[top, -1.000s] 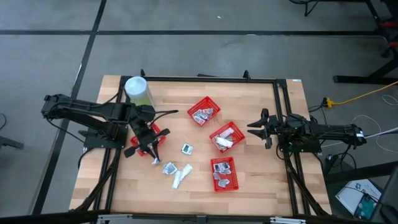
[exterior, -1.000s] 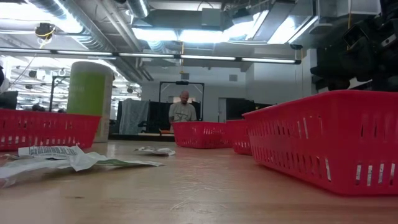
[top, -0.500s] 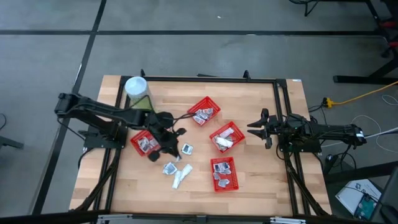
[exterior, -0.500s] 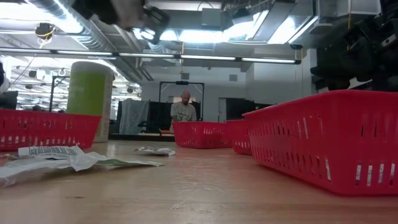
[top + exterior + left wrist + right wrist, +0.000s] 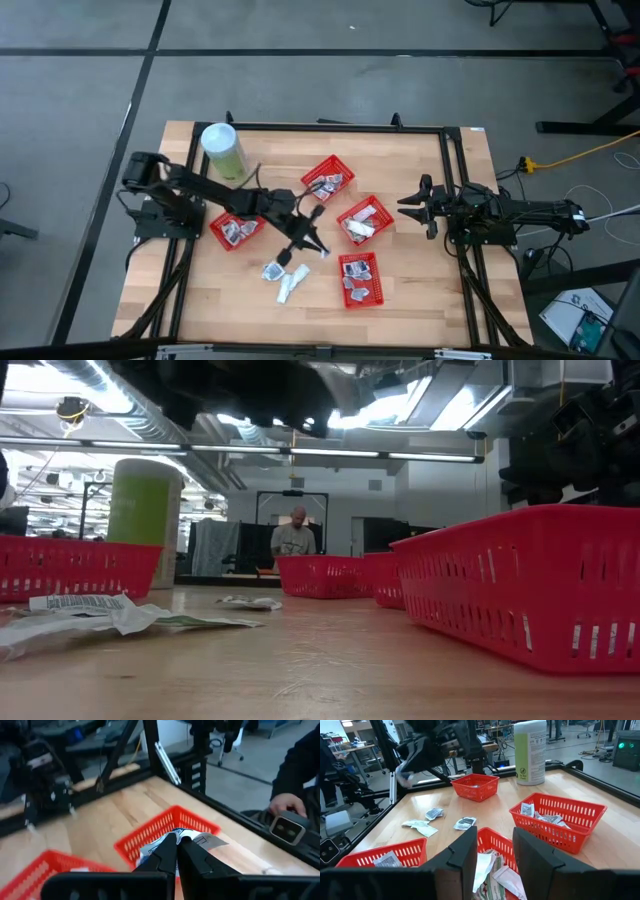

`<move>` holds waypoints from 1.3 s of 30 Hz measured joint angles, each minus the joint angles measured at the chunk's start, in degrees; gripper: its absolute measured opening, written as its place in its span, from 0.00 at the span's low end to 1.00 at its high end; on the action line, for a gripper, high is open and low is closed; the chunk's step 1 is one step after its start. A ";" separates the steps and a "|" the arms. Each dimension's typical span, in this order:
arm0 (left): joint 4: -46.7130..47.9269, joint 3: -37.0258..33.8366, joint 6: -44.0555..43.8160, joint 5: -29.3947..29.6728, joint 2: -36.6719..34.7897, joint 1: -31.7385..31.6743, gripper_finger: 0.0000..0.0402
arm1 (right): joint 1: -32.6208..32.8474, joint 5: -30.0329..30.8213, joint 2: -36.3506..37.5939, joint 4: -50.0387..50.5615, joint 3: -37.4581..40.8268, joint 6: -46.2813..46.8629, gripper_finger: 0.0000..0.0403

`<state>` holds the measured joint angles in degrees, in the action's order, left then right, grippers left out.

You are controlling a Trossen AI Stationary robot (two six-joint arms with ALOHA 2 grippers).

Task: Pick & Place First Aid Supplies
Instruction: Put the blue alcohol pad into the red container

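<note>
— Left gripper (image 5: 176, 839) is doing what here?

— It is pinching a small white packet (image 5: 200, 840). Its 2 dark fingers are pressing together on the packet's edge, and the packet is hanging clear of the wood.

— Where is that arm reaching?

— It is stretching from the left side out over the middle of the table (image 5: 420, 150), between the basket on the left (image 5: 236, 230) and the 3 baskets on the right. In the wrist view, a red basket is lying just beyond the fingertips, though I cannot tell which of the 4 it is.

— And the other supplies?

— A few loose packets (image 5: 272, 270) are lying on the bare wood near the front, just beside the raised gripper. More packets are sitting in all 4 red baskets, including the middle right one (image 5: 378, 208).

— Is the right gripper (image 5: 408, 208) working?

— It is waiting at the right edge of the table, fingers spread and holding nothing, pointing toward the baskets.

— Anything else showing?

— A pale green canister (image 5: 223, 150) is standing upright at the back left corner. A person's hand (image 5: 287, 805) is showing past the table edge in the left wrist view.
</note>
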<state>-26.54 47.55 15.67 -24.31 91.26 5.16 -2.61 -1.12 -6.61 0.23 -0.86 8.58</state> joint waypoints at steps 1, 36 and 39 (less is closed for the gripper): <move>-2.16 0.30 0.09 0.32 1.58 0.36 0.01 | 0.02 0.01 0.00 0.00 0.00 0.00 0.31; 14.97 25.11 12.12 20.39 22.82 8.00 0.33 | 0.02 0.00 -0.02 0.00 0.00 0.00 0.31; 14.69 25.14 12.14 20.46 22.55 8.28 0.35 | 0.01 -0.01 -0.02 0.00 0.00 0.00 0.31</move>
<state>-11.85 72.69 27.81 -3.85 113.81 13.43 -2.60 -1.13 -6.63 0.23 -0.86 8.58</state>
